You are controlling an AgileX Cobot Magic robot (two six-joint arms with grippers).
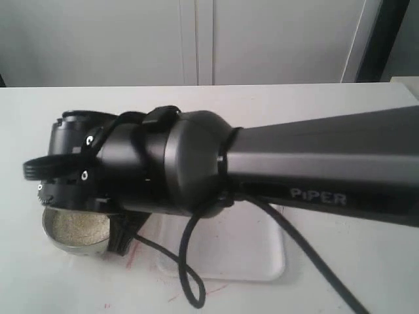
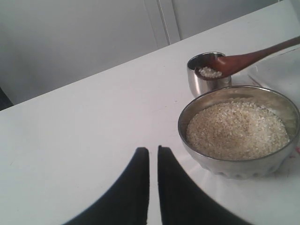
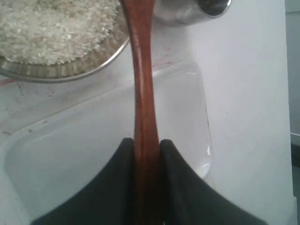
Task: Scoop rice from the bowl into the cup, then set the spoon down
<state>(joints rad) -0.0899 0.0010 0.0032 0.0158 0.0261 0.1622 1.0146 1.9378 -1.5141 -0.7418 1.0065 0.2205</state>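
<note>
The steel bowl [image 2: 234, 166] holds a full bed of pale rice [image 2: 236, 129]. Just behind it stands the small shiny cup [image 2: 199, 84]. The brown wooden spoon [image 2: 248, 58] reaches in front of the cup with a little heap of rice in its oval end. My right gripper [image 3: 146, 142] is shut on the spoon's handle [image 3: 143, 70], above the tray, with the bowl [image 3: 70, 72] and cup [image 3: 178, 14] ahead. My left gripper [image 2: 153, 149] hovers over bare table beside the bowl, jaws together with only a slit and nothing between them. In the exterior view the right arm hides the cup and spoon; only the bowl [image 1: 82, 250] shows.
A clear shallow plastic tray [image 1: 255, 258] lies on the white table to the right of the bowl, under the right arm. A black cable [image 1: 190, 275] loops down from that arm over the tray's front edge. A pale wall with cabinet doors stands behind the table.
</note>
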